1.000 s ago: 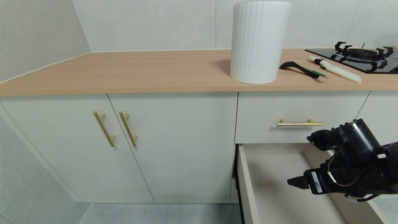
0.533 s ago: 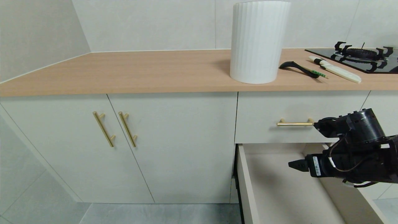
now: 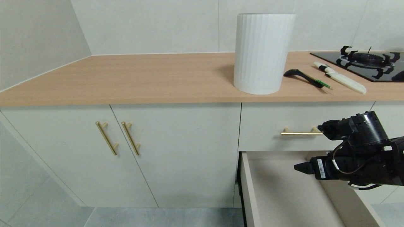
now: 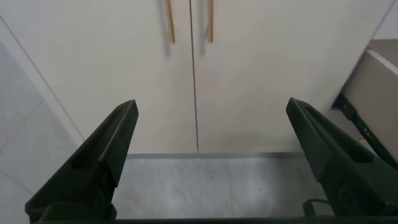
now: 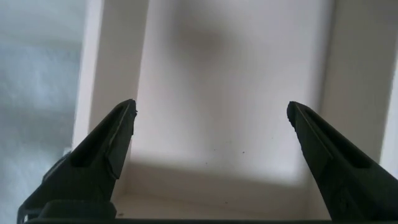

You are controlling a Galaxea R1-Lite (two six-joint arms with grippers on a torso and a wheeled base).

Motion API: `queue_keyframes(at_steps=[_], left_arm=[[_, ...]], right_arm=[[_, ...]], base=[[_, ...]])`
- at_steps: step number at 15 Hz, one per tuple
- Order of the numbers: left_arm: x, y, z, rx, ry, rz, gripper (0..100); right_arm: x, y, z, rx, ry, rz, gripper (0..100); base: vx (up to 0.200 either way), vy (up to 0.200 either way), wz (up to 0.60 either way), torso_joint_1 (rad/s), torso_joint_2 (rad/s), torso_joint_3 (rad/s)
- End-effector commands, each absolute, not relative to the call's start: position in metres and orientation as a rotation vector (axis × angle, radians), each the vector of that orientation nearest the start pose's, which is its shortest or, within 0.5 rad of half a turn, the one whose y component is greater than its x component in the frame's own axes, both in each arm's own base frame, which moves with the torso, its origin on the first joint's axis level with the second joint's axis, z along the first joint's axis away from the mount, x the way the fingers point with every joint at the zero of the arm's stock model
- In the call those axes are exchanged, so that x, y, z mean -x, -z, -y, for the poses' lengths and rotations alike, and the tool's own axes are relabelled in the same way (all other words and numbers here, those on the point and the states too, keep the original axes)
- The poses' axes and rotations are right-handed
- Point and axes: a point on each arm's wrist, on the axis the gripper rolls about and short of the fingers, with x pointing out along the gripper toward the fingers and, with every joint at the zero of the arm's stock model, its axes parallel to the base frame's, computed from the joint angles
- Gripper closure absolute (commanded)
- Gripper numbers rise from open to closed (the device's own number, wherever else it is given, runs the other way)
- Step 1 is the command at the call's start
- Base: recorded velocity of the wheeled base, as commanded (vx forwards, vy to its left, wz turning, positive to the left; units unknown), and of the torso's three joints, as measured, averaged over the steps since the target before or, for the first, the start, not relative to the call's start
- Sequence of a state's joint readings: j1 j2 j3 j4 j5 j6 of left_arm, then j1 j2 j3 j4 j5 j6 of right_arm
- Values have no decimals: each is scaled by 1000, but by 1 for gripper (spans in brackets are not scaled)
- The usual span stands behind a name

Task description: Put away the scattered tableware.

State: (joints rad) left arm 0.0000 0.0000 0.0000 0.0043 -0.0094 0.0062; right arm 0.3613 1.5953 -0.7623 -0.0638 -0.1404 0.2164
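Observation:
On the wooden counter [image 3: 142,75] lie a black spoon [image 3: 301,75], a pair of chopsticks [image 3: 323,83] and a white knife [image 3: 342,78], all to the right of a tall white ribbed container [image 3: 260,53]. Below them the lower drawer [image 3: 249,189] stands pulled out, and nothing shows inside it. My right gripper [image 3: 307,148] hangs over that drawer, open, with nothing between its fingers. In the right wrist view the right gripper [image 5: 210,106] looks down at the drawer's pale floor [image 5: 236,81]. My left gripper [image 4: 211,102] is open, low before the cabinet doors [image 4: 193,62].
A black gas stove [image 3: 366,60] sits at the counter's far right. The shut upper drawer with a brass handle [image 3: 300,133] is just above the open one. Two cabinet doors [image 3: 126,151] fill the left; grey floor tiles [image 4: 205,186] lie below.
The right gripper has risen above the open drawer, level with the upper drawer's handle. The head camera has tilted up a little, so the whole picture sits lower.

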Motion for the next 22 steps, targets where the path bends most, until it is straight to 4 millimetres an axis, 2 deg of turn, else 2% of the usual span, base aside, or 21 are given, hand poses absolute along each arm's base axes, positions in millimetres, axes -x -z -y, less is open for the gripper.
queue_keyframes(at_steps=[1,12,15,19,21,22], left_arm=[[23,-75,0,-6,9,-5,0],[23,-75,0,-6,9,-5,0],[23,-75,0,-6,9,-5,0],[23,-75,0,-6,9,-5,0],[23,-75,0,-6,9,-5,0],[23,-75,0,-6,9,-5,0]], right_arm=[[-240,-149,-88,-12,-130,-771,0],[-241,-145,-88,-4,-123,-782,0],[-242,-143,-87,61,-90,-774,0],[-266,-204,-96,56,-121,-531,0],[-278,-215,-94,37,-107,-490,0],[-285,-215,-93,30,-90,-486,0]], base=[[0,0,0,124,-554,-305],[0,0,0,176,-486,-292],[0,0,0,118,-272,-154],[0,0,0,12,-20,-9],[0,0,0,0,0,0],[0,0,0,0,0,0]])
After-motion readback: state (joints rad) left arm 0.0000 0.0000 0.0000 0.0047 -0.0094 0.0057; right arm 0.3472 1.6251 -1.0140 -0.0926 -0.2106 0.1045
